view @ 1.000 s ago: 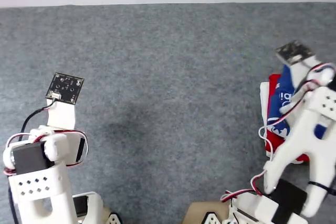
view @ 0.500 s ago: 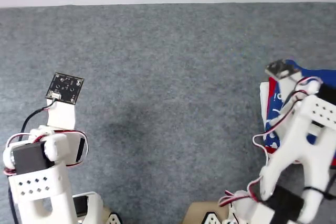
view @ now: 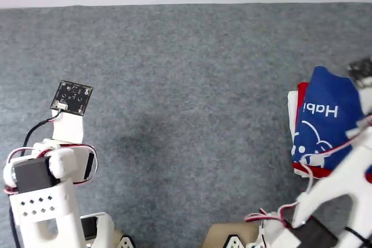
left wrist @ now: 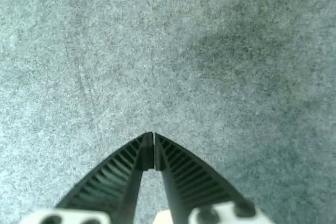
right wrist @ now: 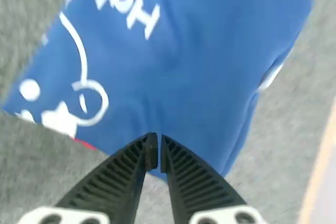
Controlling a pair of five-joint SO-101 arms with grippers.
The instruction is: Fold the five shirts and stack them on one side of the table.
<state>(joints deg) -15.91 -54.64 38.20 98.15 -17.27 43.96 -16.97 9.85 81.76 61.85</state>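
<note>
A folded blue shirt (view: 325, 120) with white print tops a stack at the table's right edge; a red shirt (view: 302, 94) and a white one (view: 292, 111) peek out beneath it. In the right wrist view the blue shirt (right wrist: 178, 61) lies just beyond my right gripper (right wrist: 153, 153), which is shut with nothing in it and hovers over the shirt's near edge. A sliver of red (right wrist: 84, 142) shows under the blue. My left gripper (left wrist: 154, 151) is shut over bare grey table. The left arm (view: 52, 166) stands at the lower left of the high view.
Grey felt (view: 186, 85) covers the table, with a pale wall strip along the far edge. The right arm's white body (view: 337, 196) rises beside the stack at the lower right. A tan table edge (right wrist: 317, 182) shows in the right wrist view.
The right arm has swung right and back off the stack, uncovering the blue shirt, which now lies flat. The left arm has not moved.
</note>
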